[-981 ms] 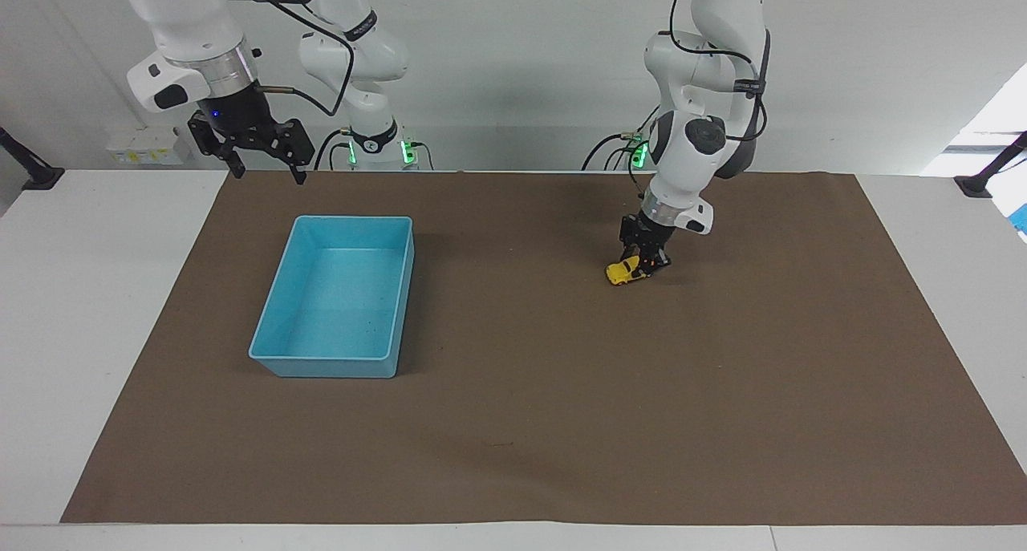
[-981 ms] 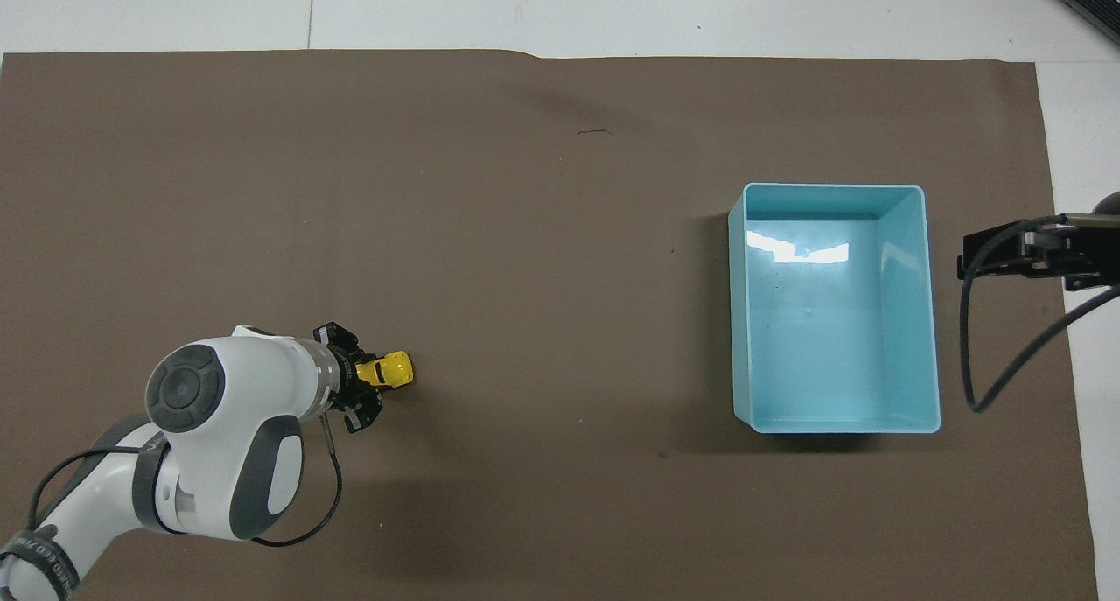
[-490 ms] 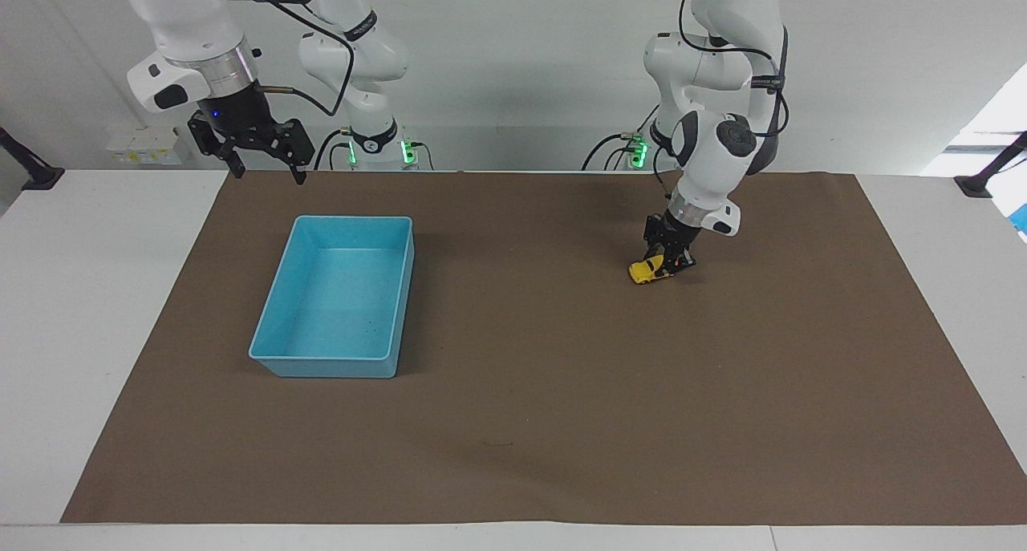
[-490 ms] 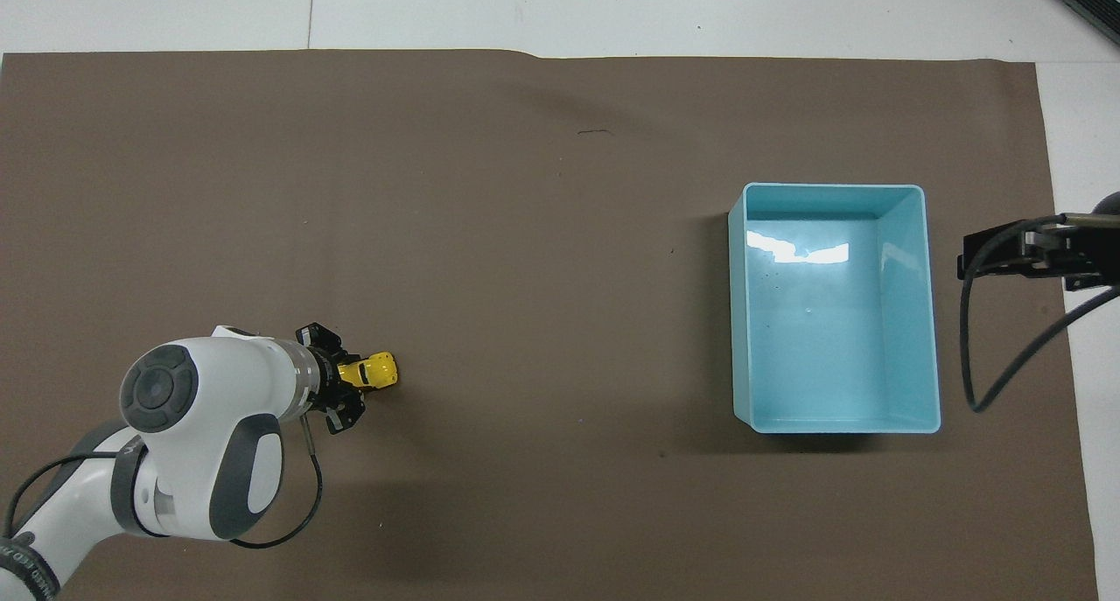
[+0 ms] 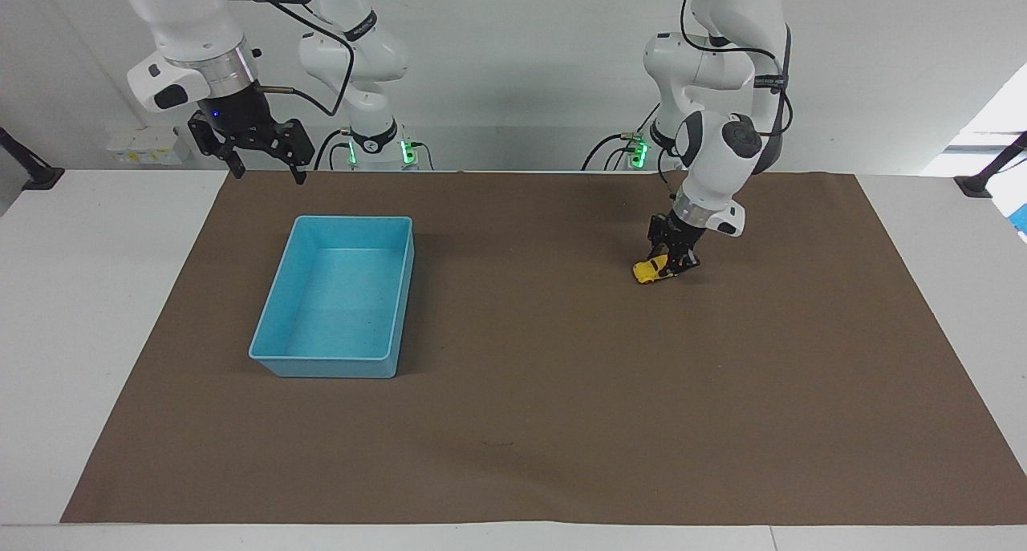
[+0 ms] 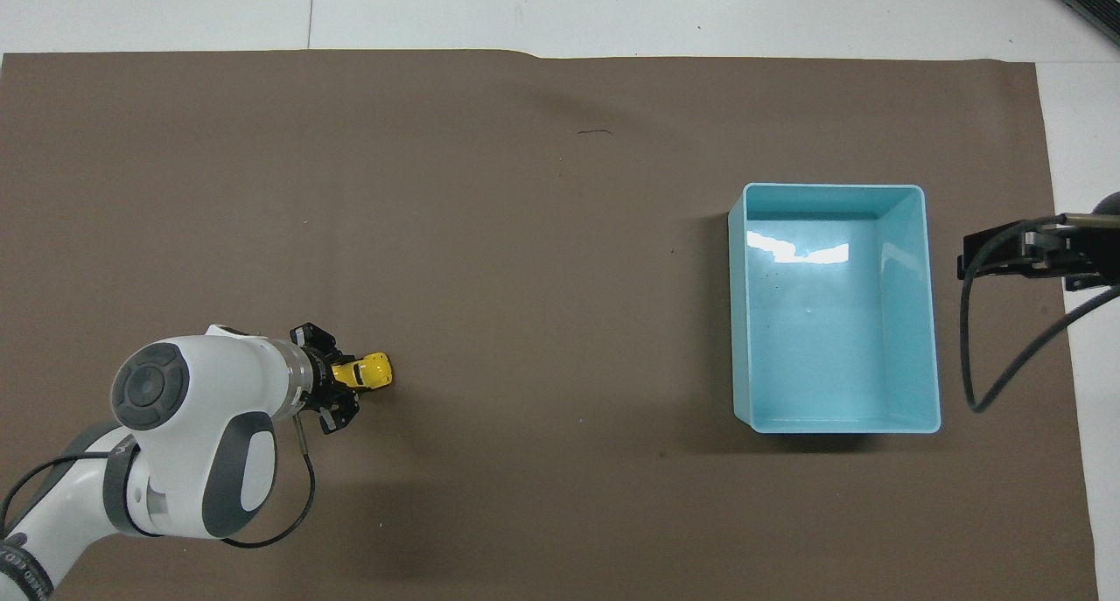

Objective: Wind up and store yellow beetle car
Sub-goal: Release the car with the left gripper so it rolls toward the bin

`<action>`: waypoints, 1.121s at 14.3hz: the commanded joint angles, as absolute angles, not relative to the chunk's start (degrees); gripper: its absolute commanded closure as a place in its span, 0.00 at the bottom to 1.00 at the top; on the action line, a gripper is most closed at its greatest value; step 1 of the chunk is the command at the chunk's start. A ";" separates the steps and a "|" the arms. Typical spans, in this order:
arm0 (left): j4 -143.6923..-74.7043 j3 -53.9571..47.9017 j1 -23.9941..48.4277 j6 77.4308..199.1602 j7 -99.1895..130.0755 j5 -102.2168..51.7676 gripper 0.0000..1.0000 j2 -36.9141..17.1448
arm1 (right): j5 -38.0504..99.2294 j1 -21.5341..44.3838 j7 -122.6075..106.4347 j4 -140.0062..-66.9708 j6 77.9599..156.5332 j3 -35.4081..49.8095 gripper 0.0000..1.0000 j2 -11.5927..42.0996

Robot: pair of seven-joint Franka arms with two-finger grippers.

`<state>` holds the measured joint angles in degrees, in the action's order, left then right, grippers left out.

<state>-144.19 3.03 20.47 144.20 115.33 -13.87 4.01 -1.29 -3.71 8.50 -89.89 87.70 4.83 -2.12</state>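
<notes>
The yellow beetle car [image 5: 648, 269] sits low on the brown mat [image 5: 521, 423] toward the left arm's end of the table. My left gripper [image 5: 672, 261] is shut on the car's rear end, with the car's nose pointing toward the blue bin [image 5: 321, 366]. In the overhead view the car [image 6: 374, 371] sticks out from the left gripper [image 6: 337, 389]. My right gripper [image 5: 267, 170] is open and empty; it waits raised over the mat's edge, beside the bin.
The blue bin [image 6: 836, 424] is empty and stands toward the right arm's end of the table. The right gripper's body and cable [image 6: 1015, 255] hang beside the bin. White tabletop [image 5: 96, 310] borders the mat.
My left gripper has dragged the yellow car along the mat toward the left arm's end of the table, away from the bin. The right arm has not moved.
</notes>
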 commanded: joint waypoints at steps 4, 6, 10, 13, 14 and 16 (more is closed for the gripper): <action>-141.95 3.60 18.02 144.15 112.76 -13.97 0.26 0.18 | -0.35 -3.60 7.73 -89.65 87.80 4.31 0.00 -1.93; -139.76 3.60 18.02 141.26 112.85 -13.89 0.00 0.26 | -0.35 -3.60 7.73 -89.65 87.80 4.31 0.00 -1.93; -133.69 3.52 18.11 134.22 112.76 -13.27 0.00 0.26 | -0.35 -3.60 7.73 -89.65 87.80 4.31 0.00 -1.93; -130.44 3.52 18.02 132.01 112.59 -12.57 0.00 0.18 | -0.35 -3.60 7.73 -89.65 87.80 4.31 0.00 -1.93; -129.91 3.52 18.10 132.01 112.59 -11.70 0.00 0.00 | -0.35 -3.60 7.73 -89.56 87.80 4.31 0.00 -1.93; -129.55 3.52 18.11 132.10 112.50 -11.16 0.00 -0.09 | -0.44 -3.60 7.73 -89.65 87.80 4.31 0.00 -1.93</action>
